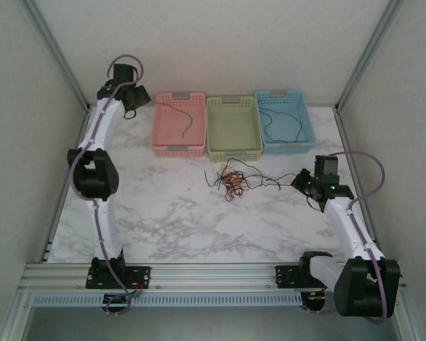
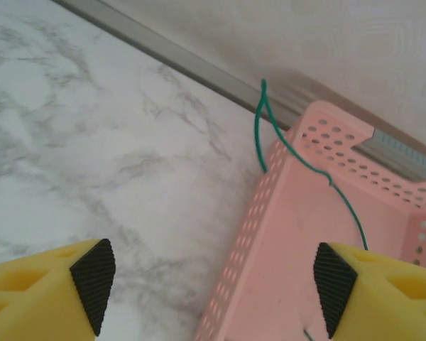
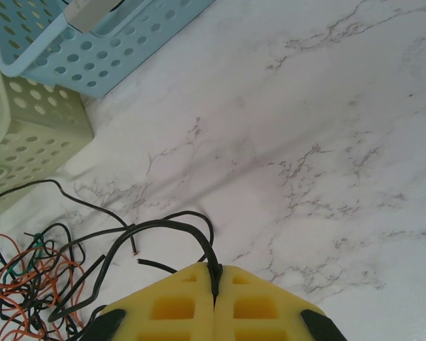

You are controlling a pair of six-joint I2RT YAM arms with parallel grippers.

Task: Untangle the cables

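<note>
I'm looking at a white marble table [image 1: 170,213] boxed in by pale walls [image 1: 220,42], with three baskets in a row at the far side: pink basket [image 1: 179,149], green basket [image 1: 234,153] and blue basket [image 1: 287,147].

The tangle [image 1: 232,180] of black, orange and green cables lies on the table just in front of the green basket, with loose ends straggling out to the right.

My right gripper [image 3: 214,284] is low over the table to the right of the tangle. Its jaws are pressed together on a black cable [image 3: 163,226], which arcs out of the closed fingers and back towards the heap.

My left gripper [image 2: 213,284] hangs at the far left corner of the pink basket. Its jaws stand wide apart with nothing between the pads [image 2: 94,277]. In its wrist view a green cable [image 2: 298,158] drapes over the basket's corner, one end sticking up outside the wall, the rest trailing down inside.

A black loop [image 1: 273,124] lies in the blue basket, well apart from the tangle.
</note>
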